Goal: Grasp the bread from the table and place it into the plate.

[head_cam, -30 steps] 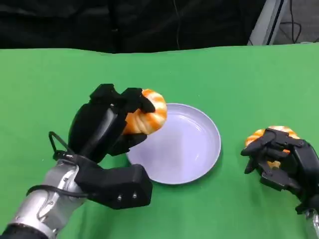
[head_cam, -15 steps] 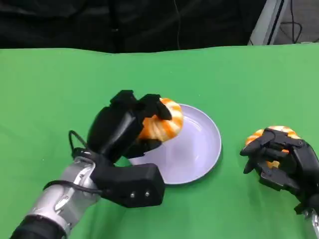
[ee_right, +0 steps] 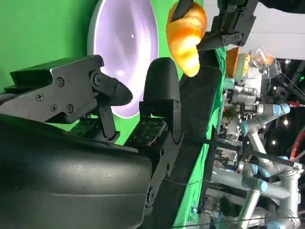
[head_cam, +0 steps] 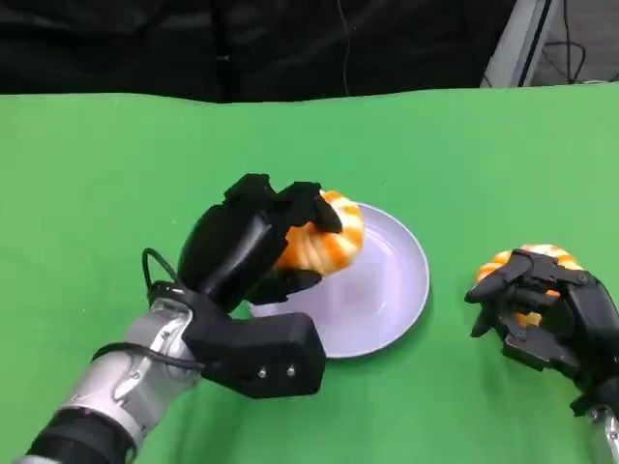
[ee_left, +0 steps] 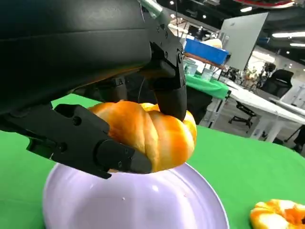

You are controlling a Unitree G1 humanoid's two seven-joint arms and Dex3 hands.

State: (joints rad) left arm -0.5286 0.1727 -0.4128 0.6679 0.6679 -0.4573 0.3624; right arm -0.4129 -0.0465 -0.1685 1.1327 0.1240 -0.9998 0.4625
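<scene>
My left hand (head_cam: 242, 246) grips an orange-and-cream twisted bread (head_cam: 329, 240) and holds it over the left part of the lilac plate (head_cam: 387, 300). In the left wrist view the bread (ee_left: 152, 133) hangs just above the plate (ee_left: 143, 205), pinched between black fingers (ee_left: 86, 143). My right hand (head_cam: 546, 314) sits at the far right, its fingers apart and curved in front of a second bread (head_cam: 532, 259) lying on the cloth. The right wrist view shows nothing between its fingers (ee_right: 162, 95), with the plate (ee_right: 128, 57) and the held bread (ee_right: 186, 36) beyond.
A green cloth (head_cam: 116, 164) covers the table, with bare room at the left and back. The second bread (ee_left: 279, 214) lies right of the plate. The table's far edge meets a dark backdrop (head_cam: 242, 48).
My left hand has carried the bread to the right, from the plate's left rim to over the plate, and a little lower. The right hand has stayed in place.
</scene>
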